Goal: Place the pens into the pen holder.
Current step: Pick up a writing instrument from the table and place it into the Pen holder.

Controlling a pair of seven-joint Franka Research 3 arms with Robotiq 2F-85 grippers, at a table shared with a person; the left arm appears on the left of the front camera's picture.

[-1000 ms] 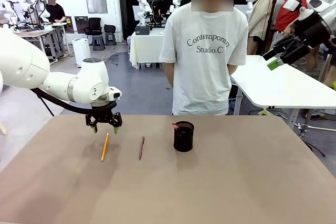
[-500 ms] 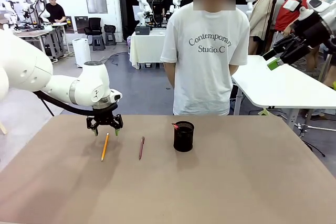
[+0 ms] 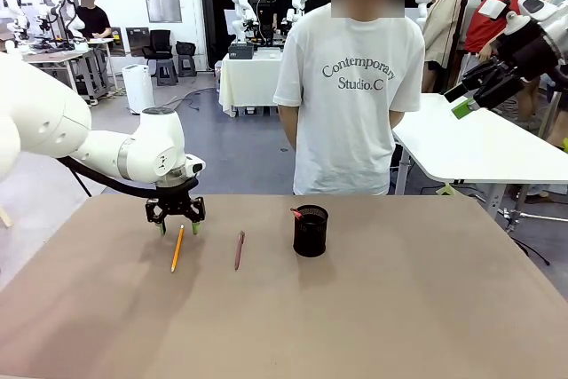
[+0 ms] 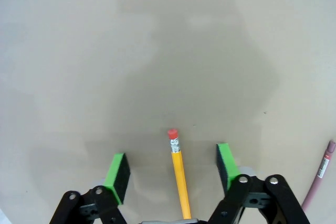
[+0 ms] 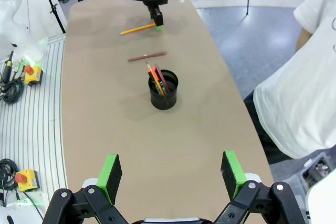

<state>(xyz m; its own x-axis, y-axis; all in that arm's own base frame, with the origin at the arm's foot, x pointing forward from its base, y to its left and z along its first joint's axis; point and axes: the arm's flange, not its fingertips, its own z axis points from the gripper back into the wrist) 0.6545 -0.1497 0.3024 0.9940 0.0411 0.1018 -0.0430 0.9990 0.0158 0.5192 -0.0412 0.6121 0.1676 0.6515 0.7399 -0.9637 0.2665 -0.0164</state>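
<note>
A robotics lab in an open hall: grey floor, a white worktable [image 3: 479, 148] at two o'clock, a cloth-draped table [image 3: 248, 77] at twelve, an office chair [image 3: 160, 44] at eleven. Yellow emergency-stop boxes [image 5: 31, 73] and loose cables [image 5: 8, 90] sit beside the brown counter [image 3: 355, 308].

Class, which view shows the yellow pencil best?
The left wrist view: the yellow pencil lies close up between the jaws of the left gripper, red eraser clear. In the front view it is a thin stick; in the right wrist view, a small distant streak.
</note>
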